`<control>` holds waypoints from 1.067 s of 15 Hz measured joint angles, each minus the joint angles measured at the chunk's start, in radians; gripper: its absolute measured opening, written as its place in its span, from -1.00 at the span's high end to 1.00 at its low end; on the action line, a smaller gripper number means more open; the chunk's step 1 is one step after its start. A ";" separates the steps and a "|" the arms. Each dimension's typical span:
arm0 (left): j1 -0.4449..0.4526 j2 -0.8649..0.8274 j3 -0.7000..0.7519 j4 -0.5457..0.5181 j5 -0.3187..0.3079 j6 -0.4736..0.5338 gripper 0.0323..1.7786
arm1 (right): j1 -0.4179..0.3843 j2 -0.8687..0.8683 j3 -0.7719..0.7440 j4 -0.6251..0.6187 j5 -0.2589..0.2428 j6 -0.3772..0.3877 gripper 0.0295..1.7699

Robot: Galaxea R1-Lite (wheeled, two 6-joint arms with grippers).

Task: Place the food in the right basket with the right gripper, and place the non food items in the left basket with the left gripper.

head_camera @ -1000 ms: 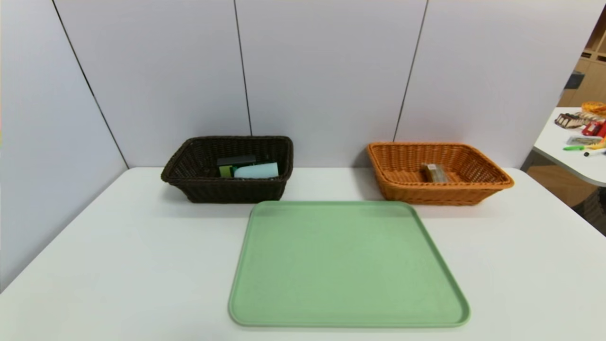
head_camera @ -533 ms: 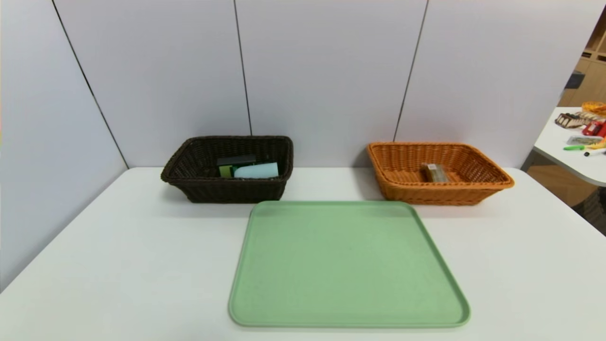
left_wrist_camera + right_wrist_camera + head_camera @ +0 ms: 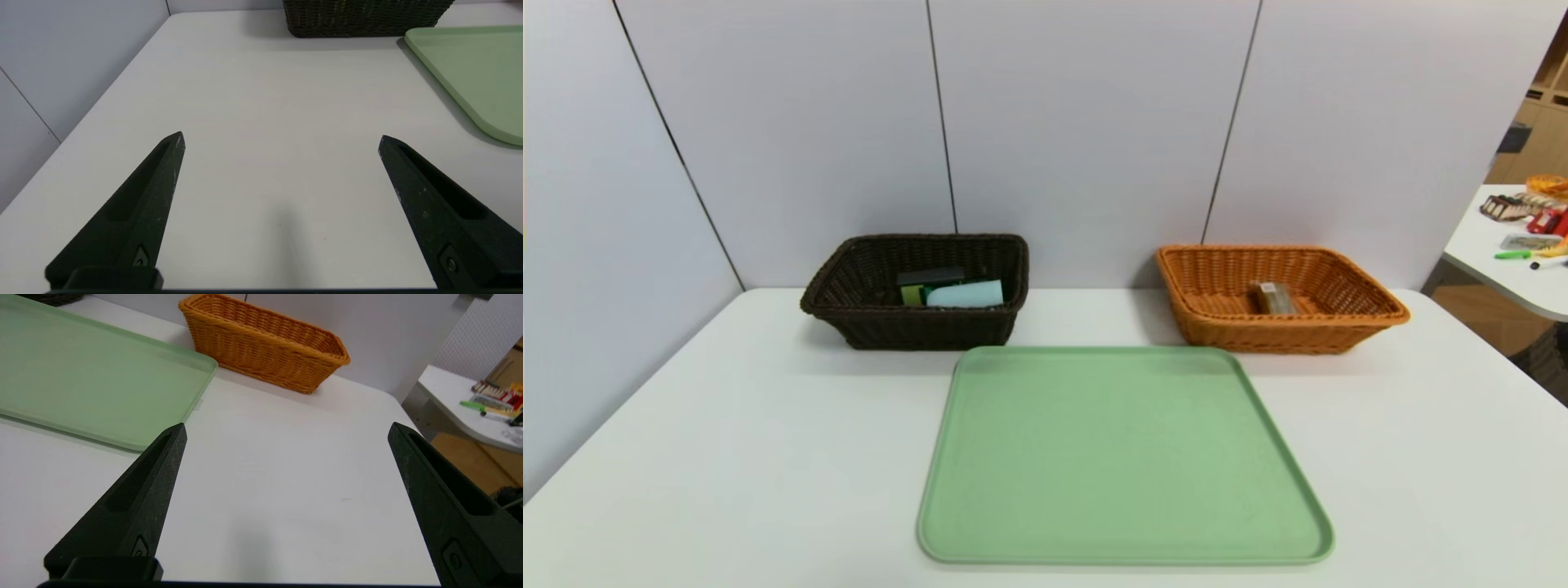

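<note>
Bottle [image 3: 930,277], black with green label, in dark brown basket [image 3: 915,331], 11 o'clock on white tabletop [image 3: 768,457]; pale blue cup [image 3: 966,295] on its side at the bottle's 4 o'clock, same basket. Left gripper [image 3: 282,136] over tabletop's near left, jaws spread, holding nothing. Green tray [image 3: 1123,457] centre. Snack bar [image 3: 1274,298] inside orange basket [image 3: 1282,335], 1 o'clock. Right gripper [image 3: 288,426] over tabletop's near right, jaws spread, nothing held.
</note>
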 joint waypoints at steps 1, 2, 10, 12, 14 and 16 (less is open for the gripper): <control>0.000 0.000 0.000 0.001 0.000 -0.014 -0.90 | 0.000 0.000 0.000 0.038 -0.010 0.020 -0.92; 0.000 0.000 0.000 0.002 -0.004 -0.028 -0.90 | 0.001 0.000 -0.003 0.057 -0.012 0.042 -0.92; 0.000 0.000 0.000 0.002 -0.004 -0.051 -0.90 | 0.001 0.000 0.000 0.075 -0.032 0.223 -0.92; 0.000 0.000 0.000 0.002 -0.003 -0.053 -0.90 | 0.001 0.000 0.000 0.075 -0.034 0.220 -0.92; 0.000 0.000 0.000 -0.007 0.013 -0.101 -0.90 | 0.001 0.000 0.000 0.074 -0.034 0.224 -0.92; 0.000 0.000 0.000 -0.008 0.015 -0.113 -0.90 | 0.001 0.000 0.000 0.076 -0.034 0.227 -0.92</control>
